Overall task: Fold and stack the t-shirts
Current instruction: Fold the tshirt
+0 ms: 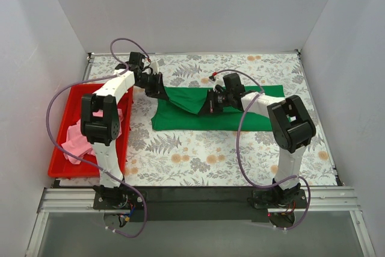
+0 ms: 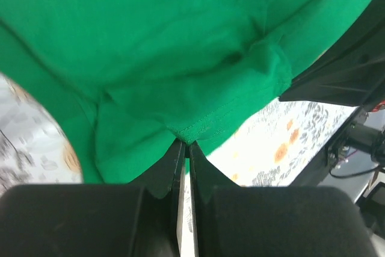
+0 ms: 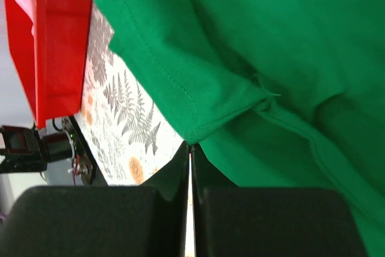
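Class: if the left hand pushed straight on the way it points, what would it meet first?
The green t-shirt: the left hand is shut on its edge, and cloth fills the line ahead. What lies behind the cloth cannot be judged.

From where I stand I count two t-shirts: one bright green short-sleeved cloth t-shirt (image 1: pixel 180 117) and one light pink cloth t-shirt (image 1: pixel 77 139). There is one red rectangular plastic tray (image 1: pixel 57 167). Two white-and-black jointed robot arms, a left arm (image 1: pixel 99 121) and a right arm (image 1: pixel 290 123), each carry two black fingers, the left fingers (image 2: pixel 163 176) and the right fingers (image 3: pixel 174 176), four altogether. Two purple cables (image 1: pixel 48 114) loop off the arms, one apiece. Everything sits on one desk with a fern-and-flower printed cover (image 1: pixel 198 157).
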